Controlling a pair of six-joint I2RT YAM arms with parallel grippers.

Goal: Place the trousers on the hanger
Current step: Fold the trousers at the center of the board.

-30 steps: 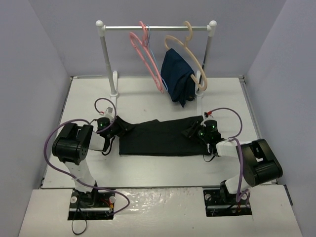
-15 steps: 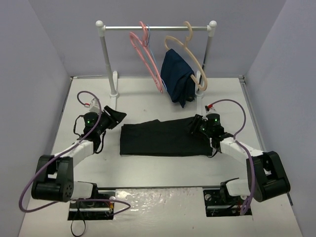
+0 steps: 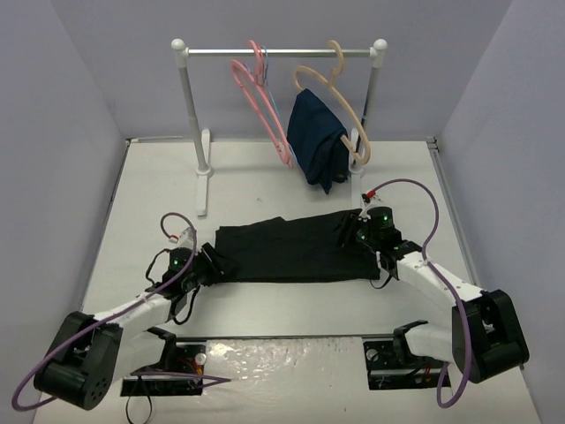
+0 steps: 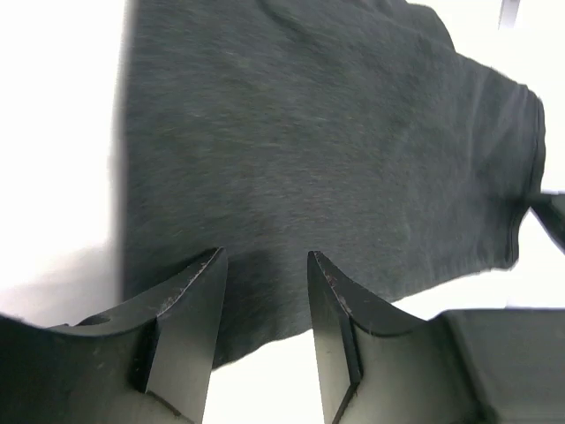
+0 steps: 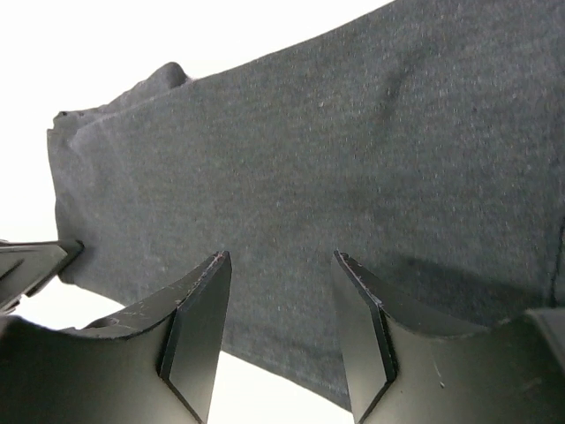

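At the left end of the spread cloth, the left gripper (image 4: 265, 256) hovers low with its jaws partly apart and nothing between them, the dark fabric just under the fingertips. Black trousers (image 3: 291, 250) lie flat on the white table (image 3: 159, 177), well apart from the salmon-pink hanger (image 3: 262, 110), which hangs bare on the rail (image 3: 282, 51) behind, beside a tan hanger (image 3: 340, 93) carrying a navy garment (image 3: 318, 137). Over the right end, the right gripper (image 5: 280, 258) is likewise part-open and holds nothing. By this showing, no grasp, lift or draping is done yet; the whole placing is left.
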